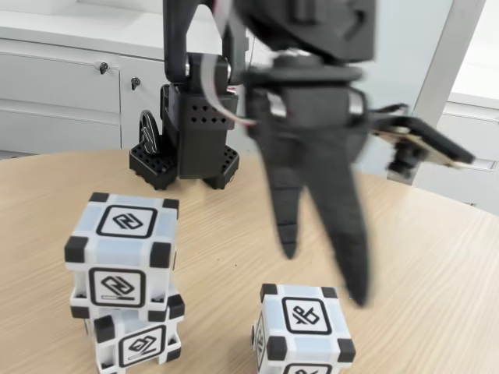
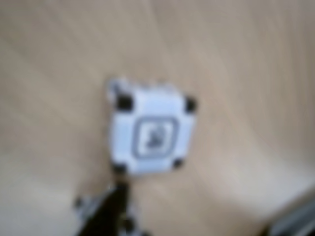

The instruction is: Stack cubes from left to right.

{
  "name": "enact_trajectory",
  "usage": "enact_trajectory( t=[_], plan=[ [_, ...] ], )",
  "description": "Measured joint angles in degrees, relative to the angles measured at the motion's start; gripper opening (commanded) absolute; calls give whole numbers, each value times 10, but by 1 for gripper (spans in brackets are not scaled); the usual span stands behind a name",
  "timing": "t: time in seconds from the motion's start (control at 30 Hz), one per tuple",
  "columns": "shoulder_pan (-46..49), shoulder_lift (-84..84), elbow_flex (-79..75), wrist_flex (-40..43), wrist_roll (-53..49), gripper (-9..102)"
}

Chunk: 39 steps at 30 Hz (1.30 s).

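Open and holding nothing, the gripper (image 1: 323, 273) hangs in the air in the fixed view, its two black fingers (image 1: 286, 210) pointing down and spread apart, a bit blurry. Right under its tips, at about 6 o'clock from them, sits a single cube (image 1: 304, 335) on the wooden table (image 1: 437, 257), not touching the fingers. Over at 9 o'clock from that cube stands a little tower: the top cube (image 1: 123, 249) rests on the bottom cube (image 1: 136, 339), turned a little so their edges do not line up. The tower and the single cube are apart, with bare table between them. At 12 o'clock, at the far side of the table, is the arm's black base (image 1: 187, 148), and behind it are white cabinets (image 1: 70, 86). The wrist view is very blurry; it looks down on a cube (image 2: 150, 130) near the middle, with one dark finger tip (image 2: 115, 196) at 6 o'clock from it. Which cube that one is, I cannot tell.
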Motion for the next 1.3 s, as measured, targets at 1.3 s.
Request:
enact_trajectory(
  t=[1.3],
  plan=[
    [-62, -153, 0, -1, 198, 41]
  ],
)
